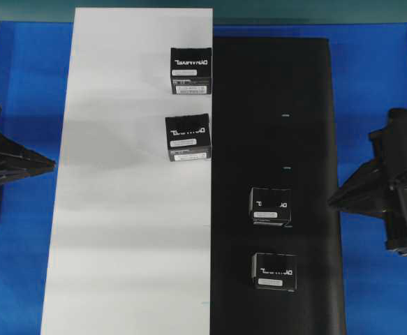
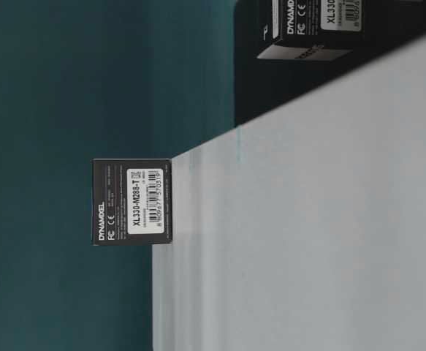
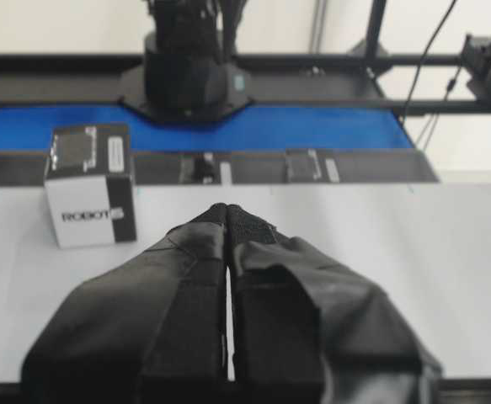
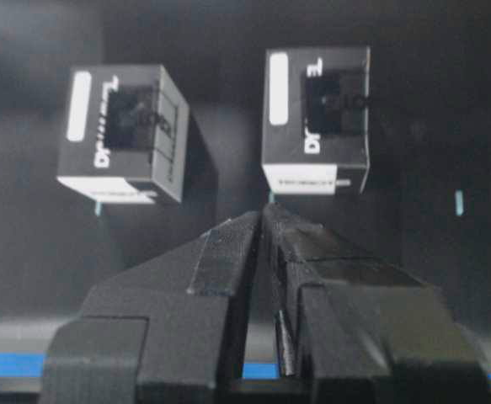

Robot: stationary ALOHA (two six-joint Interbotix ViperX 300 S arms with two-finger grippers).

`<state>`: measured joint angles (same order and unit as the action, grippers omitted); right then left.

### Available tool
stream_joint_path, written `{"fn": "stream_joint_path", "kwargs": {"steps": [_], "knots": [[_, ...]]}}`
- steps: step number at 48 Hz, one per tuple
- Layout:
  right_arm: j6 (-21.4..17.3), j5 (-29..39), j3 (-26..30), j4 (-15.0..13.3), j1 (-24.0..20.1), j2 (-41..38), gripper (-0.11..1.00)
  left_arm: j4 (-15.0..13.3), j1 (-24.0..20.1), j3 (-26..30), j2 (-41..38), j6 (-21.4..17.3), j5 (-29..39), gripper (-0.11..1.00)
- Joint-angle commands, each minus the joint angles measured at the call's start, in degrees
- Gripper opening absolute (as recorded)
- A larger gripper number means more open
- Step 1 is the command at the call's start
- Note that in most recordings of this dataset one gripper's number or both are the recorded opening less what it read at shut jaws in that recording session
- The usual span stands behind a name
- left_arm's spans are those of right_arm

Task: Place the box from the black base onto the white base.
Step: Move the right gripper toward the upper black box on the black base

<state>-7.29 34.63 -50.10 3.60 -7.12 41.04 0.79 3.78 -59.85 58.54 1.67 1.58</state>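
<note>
Two small black boxes stand on the black base (image 1: 308, 125): one at mid-length (image 1: 271, 205) and one nearer the front (image 1: 274, 271). In the right wrist view they show as the right box (image 4: 317, 118) and the left box (image 4: 123, 133). The white base (image 1: 119, 209) lies against the black base on its left. My right gripper (image 1: 331, 201) is shut and empty, at the black base's right edge, pointing at the mid-length box; its tips (image 4: 262, 210) stop short of that box. My left gripper (image 1: 52, 165) is shut and empty at the white base's left edge (image 3: 227, 210).
Two more black boxes stand on the white base along its right edge: one with a bright logo at the back (image 1: 190, 70) and one at mid-length (image 1: 188, 137), which shows left of my left gripper (image 3: 89, 185). Blue table (image 1: 378, 84) surrounds both bases.
</note>
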Motion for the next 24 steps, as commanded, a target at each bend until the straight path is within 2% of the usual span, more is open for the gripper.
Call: {"fn": "stream_joint_path", "kwargs": {"steps": [1,10,15,18,24], "knots": [[-0.1,0.2,1.6,0.1,-0.2,-1.9,0.16,0.1,0.1,1.6,-0.4,0.0,0.5,-0.02],[0.0,0.6,2.5,0.1,-0.1,-5.4,0.18,0.2,0.1,1.6,-0.2,0.0,0.8,-0.02],[0.0,2.4,3.3,0.1,0.4,-6.8,0.24,0.1,0.1,1.6,-0.2,0.0,0.8,-0.02],[0.0,4.2,3.7,0.1,0.8,-8.0,0.33,0.1,0.1,1.6,-0.2,0.0,0.8,-0.02],[-0.2,6.4,4.3,0.1,1.4,-10.0,0.67,0.2,0.1,1.5,-0.2,0.0,0.8,-0.02]]}}
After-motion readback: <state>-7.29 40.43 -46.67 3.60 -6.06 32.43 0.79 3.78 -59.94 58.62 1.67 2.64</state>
